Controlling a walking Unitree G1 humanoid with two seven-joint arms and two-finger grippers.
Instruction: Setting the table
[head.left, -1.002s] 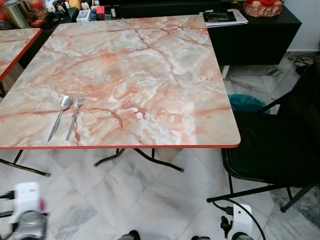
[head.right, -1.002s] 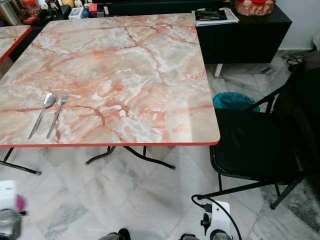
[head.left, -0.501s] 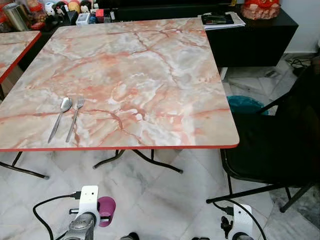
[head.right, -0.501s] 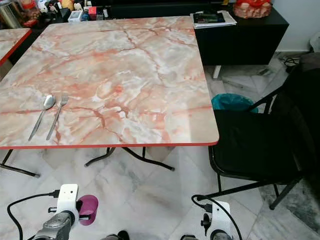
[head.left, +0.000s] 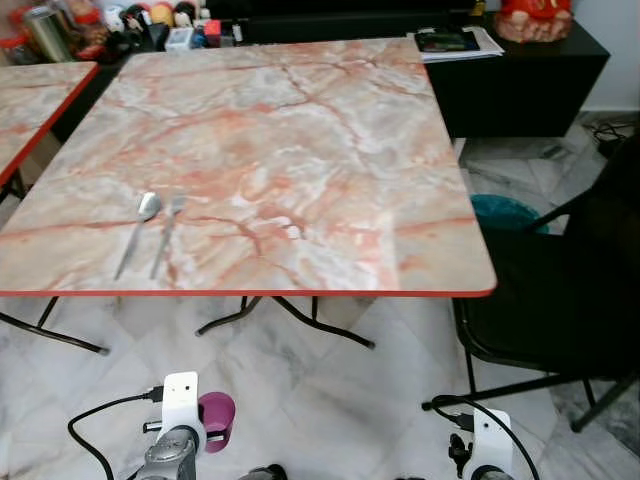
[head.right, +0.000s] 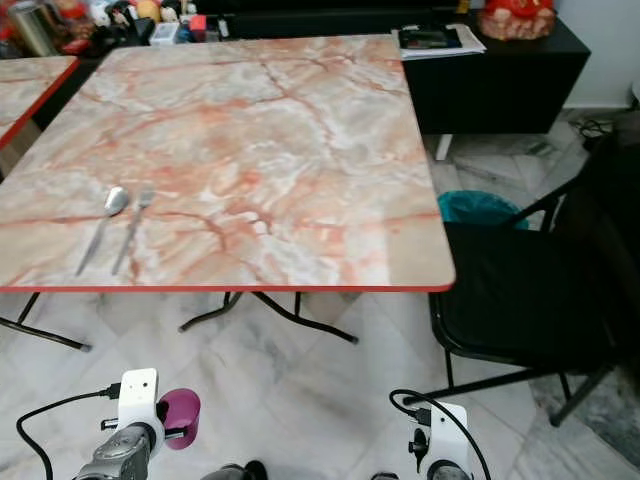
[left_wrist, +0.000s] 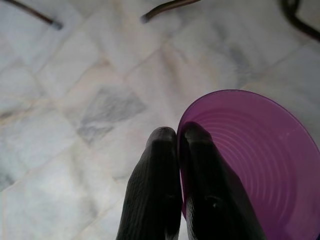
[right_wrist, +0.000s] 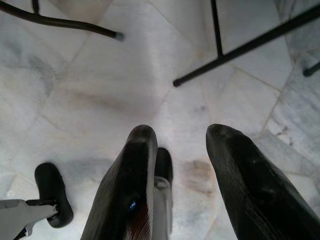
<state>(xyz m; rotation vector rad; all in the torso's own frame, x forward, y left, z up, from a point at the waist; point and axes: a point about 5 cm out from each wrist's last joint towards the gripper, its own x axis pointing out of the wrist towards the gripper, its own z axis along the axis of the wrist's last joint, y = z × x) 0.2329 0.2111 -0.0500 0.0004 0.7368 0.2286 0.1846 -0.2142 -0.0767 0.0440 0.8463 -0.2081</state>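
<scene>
A purple plastic cup (head.left: 217, 416) is held low over the floor, in front of the table's near edge. My left gripper (left_wrist: 178, 136) is shut on its rim, one finger inside and one outside the cup (left_wrist: 260, 165). On the marble-patterned table (head.left: 320, 140), a spoon (head.left: 139, 230) and a fork (head.left: 167, 233) lie side by side near the front left. My right gripper (right_wrist: 182, 137) hangs open over the floor tiles with nothing between its fingers.
A black folding chair (head.left: 575, 290) stands at the table's right side, with a teal bin (head.left: 505, 212) behind it. A black sideboard (head.left: 525, 80) with books (head.left: 455, 41) is at the back right. A second table (head.left: 30, 100) is on the left.
My left arm swung in from the far left with the purple cup, which now sits lower centre-left. The whole picture has shifted slightly as the camera moved.
</scene>
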